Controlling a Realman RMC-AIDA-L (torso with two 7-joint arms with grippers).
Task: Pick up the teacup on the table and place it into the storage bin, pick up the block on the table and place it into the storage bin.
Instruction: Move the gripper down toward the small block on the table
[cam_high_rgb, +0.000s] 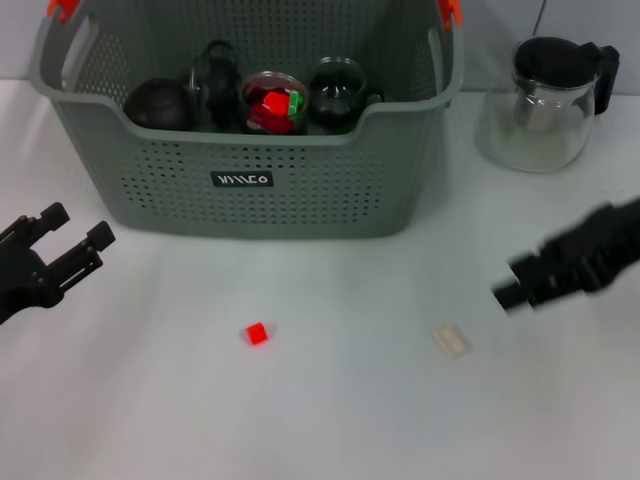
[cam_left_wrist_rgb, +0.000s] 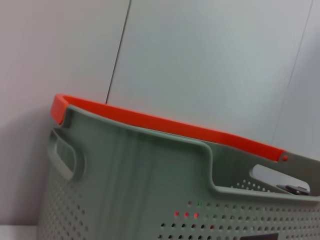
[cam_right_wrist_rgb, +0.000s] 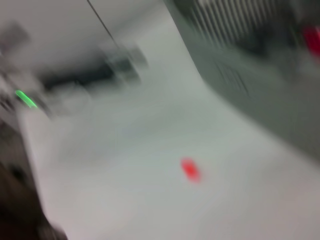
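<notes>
The storage bin (cam_high_rgb: 250, 170), a grey perforated basket with orange clips, stands at the back of the table. It also fills the left wrist view (cam_left_wrist_rgb: 140, 190) and shows blurred in the right wrist view (cam_right_wrist_rgb: 260, 65). Inside it sit a glass teacup (cam_high_rgb: 340, 92), a second glass cup (cam_high_rgb: 272, 100) holding red and green blocks, and dark items. A small red block (cam_high_rgb: 257, 334) (cam_right_wrist_rgb: 190, 170) lies on the table in front of the bin. My left gripper (cam_high_rgb: 78, 225) hovers open at the left edge. My right gripper (cam_high_rgb: 515, 288) is blurred at the right, well right of the red block.
A pale beige block (cam_high_rgb: 451, 341) lies on the table near the right gripper. A glass kettle with a black lid (cam_high_rgb: 548, 100) stands to the right of the bin. An orange handle (cam_left_wrist_rgb: 165, 127) runs along the bin's rim.
</notes>
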